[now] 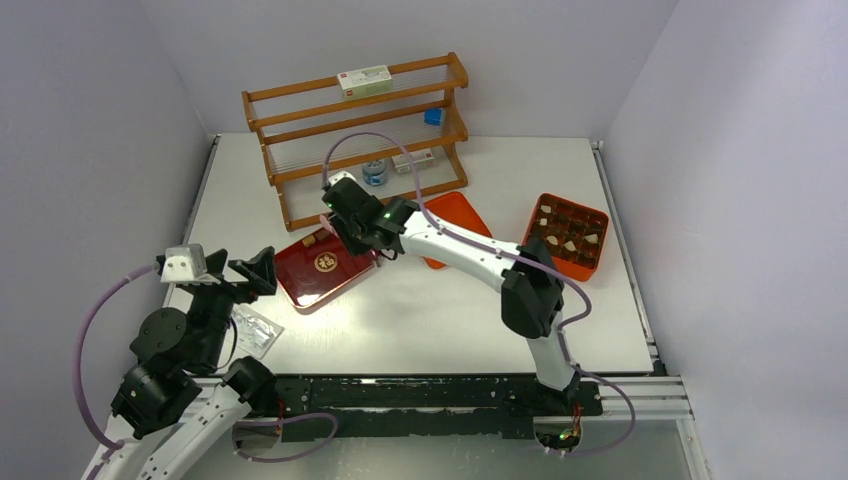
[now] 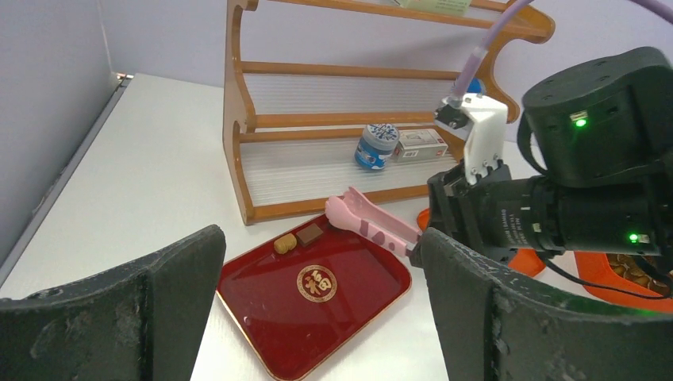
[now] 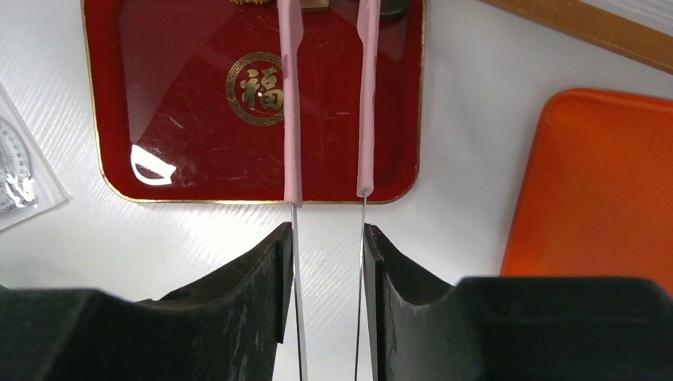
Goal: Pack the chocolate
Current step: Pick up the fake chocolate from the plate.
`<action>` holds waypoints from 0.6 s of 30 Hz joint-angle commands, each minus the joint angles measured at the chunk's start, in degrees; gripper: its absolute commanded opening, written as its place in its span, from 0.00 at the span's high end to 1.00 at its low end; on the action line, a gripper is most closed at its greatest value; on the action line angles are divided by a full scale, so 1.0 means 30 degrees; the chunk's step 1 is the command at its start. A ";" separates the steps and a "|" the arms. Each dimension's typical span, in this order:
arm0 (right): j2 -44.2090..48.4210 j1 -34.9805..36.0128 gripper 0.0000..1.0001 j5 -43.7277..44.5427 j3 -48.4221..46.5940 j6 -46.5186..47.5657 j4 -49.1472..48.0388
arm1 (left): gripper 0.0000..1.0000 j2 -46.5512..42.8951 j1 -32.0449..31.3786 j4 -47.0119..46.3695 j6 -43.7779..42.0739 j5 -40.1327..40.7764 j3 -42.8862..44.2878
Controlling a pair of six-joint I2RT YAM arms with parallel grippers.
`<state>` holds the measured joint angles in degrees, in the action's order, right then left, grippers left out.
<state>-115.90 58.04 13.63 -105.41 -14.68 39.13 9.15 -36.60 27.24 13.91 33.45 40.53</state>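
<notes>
Right end effector (image 3: 327, 238), clamped on pink tongs (image 3: 290, 119), is hovering over chocolate (image 2: 309, 234) on the red tray (image 3: 159, 103). Pinching one piece is likely coming next.

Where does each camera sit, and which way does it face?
Top external: above and behind the bases, looking down on the table; left arm and right arm show.
Left wrist: low, facing the wooden rack; the open left gripper frames the view.
Right wrist: looking down on the red tray; the right gripper pinches the pink tongs.
Shared: all see the red tray; both wrist views, the pink tongs.
</notes>
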 commanded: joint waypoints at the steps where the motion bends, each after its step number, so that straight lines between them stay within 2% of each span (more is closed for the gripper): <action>1: -0.0769 0.0279 0.61 -0.0194 -0.1234 0.0176 0.0578 | 0.02 -0.0120 -0.0046 -0.0102 -0.0019 0.0361 0.0108; 6: -0.2006 0.0369 0.61 -0.0060 -0.2677 0.0160 0.1719 | 0.02 -0.0314 -0.0045 -0.0080 0.0025 0.0392 0.0141; 18: -0.3571 0.0555 0.60 -0.0201 -0.4090 0.0316 0.2241 | 0.02 -0.0560 -0.0046 -0.0138 0.0001 0.0488 0.0083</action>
<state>-125.51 59.27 13.10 -115.02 -14.46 45.01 8.01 -36.60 27.27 13.91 33.89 40.53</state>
